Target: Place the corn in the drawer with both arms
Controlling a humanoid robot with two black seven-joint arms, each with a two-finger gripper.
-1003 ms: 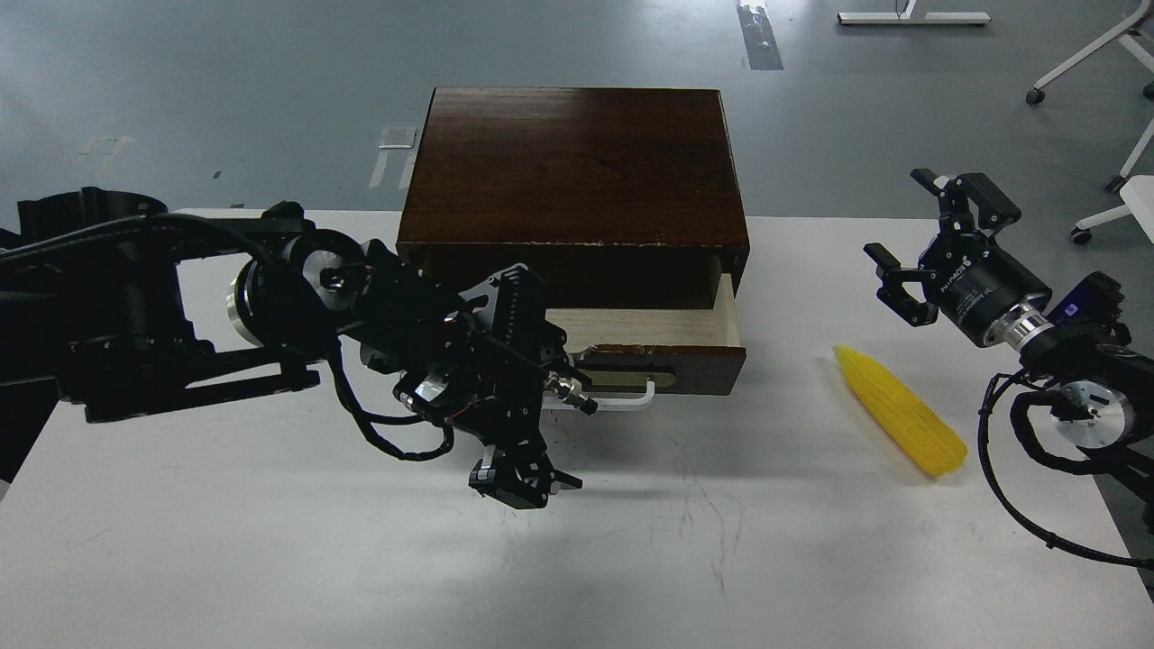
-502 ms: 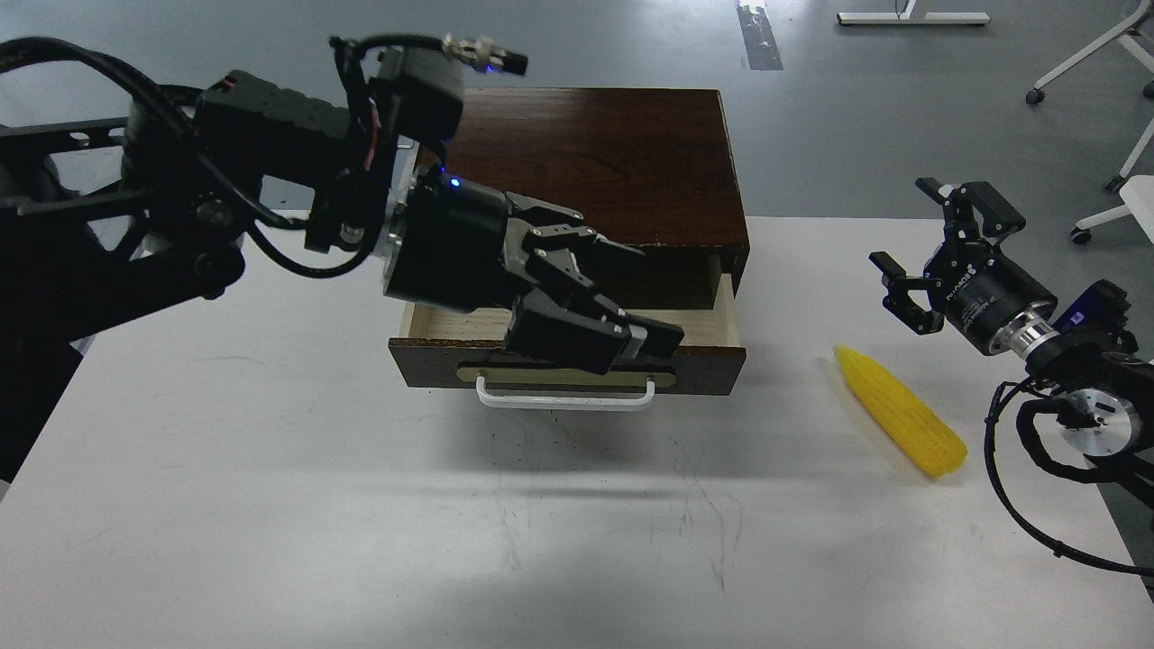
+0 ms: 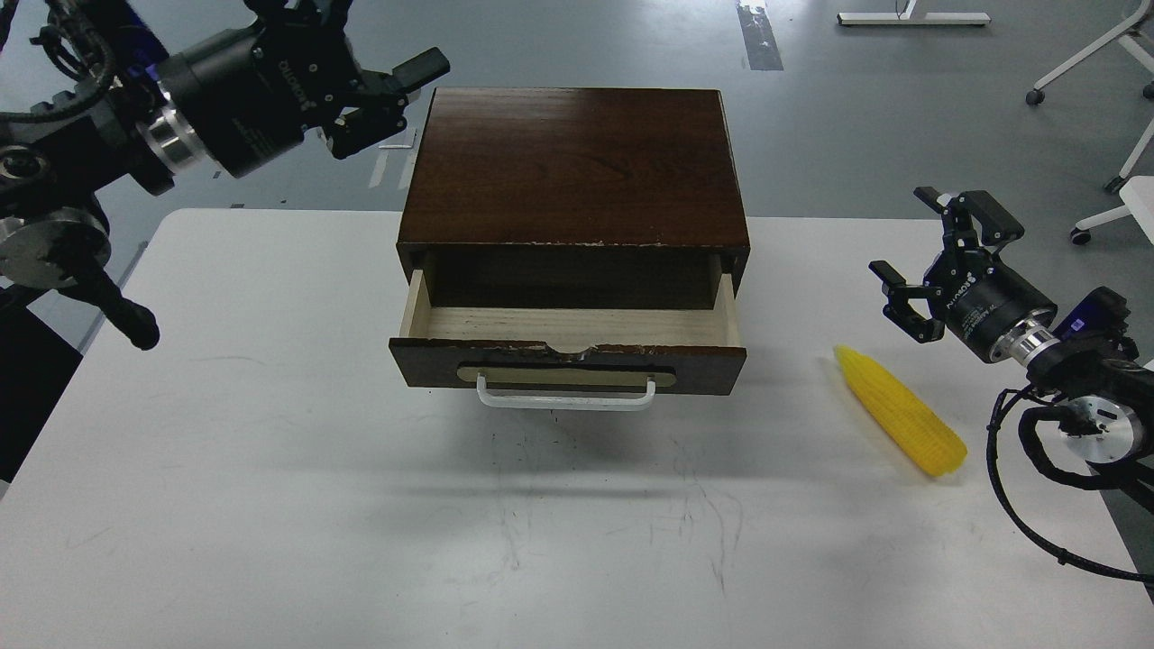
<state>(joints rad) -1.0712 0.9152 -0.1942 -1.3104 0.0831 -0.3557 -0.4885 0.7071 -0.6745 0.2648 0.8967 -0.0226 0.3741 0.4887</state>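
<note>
**Drawer open, corn lying on the table**

The drawer (image 3: 568,365) stands pulled partway out of the dark wooden cabinet (image 3: 574,167), its pale inside bare and its white handle (image 3: 566,397) facing the near edge of the white table (image 3: 270,505). The corn (image 3: 900,421) lies on the table to the right of the drawer, well apart from it, with its pointed end turned toward the cabinet and its blunt end nearer the table's right edge.

The right gripper (image 3: 929,257) hangs just above and beyond the corn's pointed end, not touching it, its fingers spread wide with nothing between them. The left gripper (image 3: 383,77) is up high at the far left, off the cabinet's back left corner and clear of the drawer. Its fingers stand apart and hold nothing. White chair legs (image 3: 1091,63) show on the grey floor at the far right.
</note>
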